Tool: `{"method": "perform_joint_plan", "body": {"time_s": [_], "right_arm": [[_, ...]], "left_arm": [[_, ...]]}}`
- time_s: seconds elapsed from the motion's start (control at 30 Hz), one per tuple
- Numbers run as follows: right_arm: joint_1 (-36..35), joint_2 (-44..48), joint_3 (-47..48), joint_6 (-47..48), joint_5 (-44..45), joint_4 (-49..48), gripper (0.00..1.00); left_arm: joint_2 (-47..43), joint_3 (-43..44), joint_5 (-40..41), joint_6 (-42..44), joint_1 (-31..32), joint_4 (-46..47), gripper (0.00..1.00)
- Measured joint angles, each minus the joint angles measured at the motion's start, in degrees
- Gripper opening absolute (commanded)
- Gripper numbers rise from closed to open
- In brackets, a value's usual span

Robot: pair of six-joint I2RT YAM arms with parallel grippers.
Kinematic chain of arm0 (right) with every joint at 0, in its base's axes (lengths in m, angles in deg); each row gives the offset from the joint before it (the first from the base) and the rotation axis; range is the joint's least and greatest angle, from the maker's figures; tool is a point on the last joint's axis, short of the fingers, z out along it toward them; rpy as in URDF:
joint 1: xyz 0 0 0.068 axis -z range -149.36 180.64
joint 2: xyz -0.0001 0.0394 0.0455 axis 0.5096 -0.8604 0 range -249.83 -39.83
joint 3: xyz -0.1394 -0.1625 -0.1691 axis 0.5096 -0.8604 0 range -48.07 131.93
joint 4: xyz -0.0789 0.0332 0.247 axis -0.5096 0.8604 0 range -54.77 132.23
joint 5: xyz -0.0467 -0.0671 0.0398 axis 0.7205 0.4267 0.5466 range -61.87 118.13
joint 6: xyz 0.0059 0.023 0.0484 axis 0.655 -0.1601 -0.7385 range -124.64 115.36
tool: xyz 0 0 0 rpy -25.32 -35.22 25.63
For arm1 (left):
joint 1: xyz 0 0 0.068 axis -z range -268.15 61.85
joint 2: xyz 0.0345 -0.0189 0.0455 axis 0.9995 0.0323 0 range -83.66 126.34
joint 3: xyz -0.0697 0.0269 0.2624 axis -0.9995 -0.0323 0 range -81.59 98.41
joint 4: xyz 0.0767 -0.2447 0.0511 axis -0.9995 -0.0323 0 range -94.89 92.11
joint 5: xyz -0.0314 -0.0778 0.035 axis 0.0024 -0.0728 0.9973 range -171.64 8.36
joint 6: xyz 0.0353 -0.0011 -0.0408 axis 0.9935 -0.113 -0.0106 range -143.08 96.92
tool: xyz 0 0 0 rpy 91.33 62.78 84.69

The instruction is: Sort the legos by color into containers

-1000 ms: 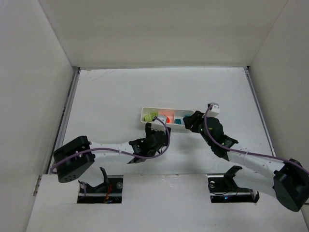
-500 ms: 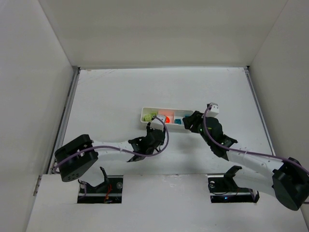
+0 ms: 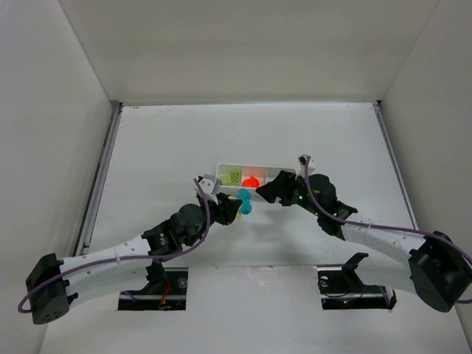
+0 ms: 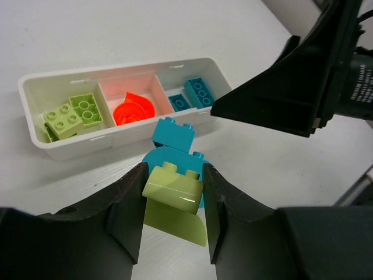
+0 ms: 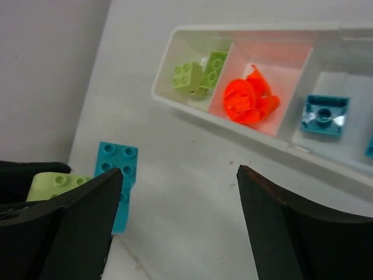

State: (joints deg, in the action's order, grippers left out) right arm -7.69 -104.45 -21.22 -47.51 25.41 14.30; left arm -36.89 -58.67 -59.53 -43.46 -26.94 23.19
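Plastic, likely hard, light, slick: left gripper [image 4: 173, 176] pinches green brick [image 4: 173, 188] by flat sides, cyan brick [image 4: 173, 135] behind; right gripper [image 5: 179, 186] spread.

Left arm [image 3: 125, 251]: extended forward and raised; left pincer [image 4: 174, 172] clamped on yellow-green lego [image 4: 173, 190]. Right arm [image 3: 376, 236]: angled inward toward the left; right pincer [image 5: 179, 175] fingers spread wide

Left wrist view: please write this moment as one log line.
left gripper: shut on yellow-green lego | cyan lego: against it | right gripper: open
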Motion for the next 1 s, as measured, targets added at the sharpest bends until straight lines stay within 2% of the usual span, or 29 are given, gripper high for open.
{"method": "perform_joint_plan", "body": {"time_s": [0.3,0.6,1.0], "right_arm": [[0.0,-0.8,0.3,-6.8,-9.3,-5.3,0.88],[-1.4,-5.4,0.5,-11.4,-13.3,-8.8,0.8],[-2.3,-9.2,0.7,-13.4,-14.3,-10.6,0.53]], "left_arm": [[-1.8,0.0,-4.5,0.0,0.1,-3.1,0.26],[-1.5,0.0,-5.7,0.6,0.9,-3.5,0.26],[-2.4,0.0,-6.0,1.3,1.7,-3.5,0.26]]}}
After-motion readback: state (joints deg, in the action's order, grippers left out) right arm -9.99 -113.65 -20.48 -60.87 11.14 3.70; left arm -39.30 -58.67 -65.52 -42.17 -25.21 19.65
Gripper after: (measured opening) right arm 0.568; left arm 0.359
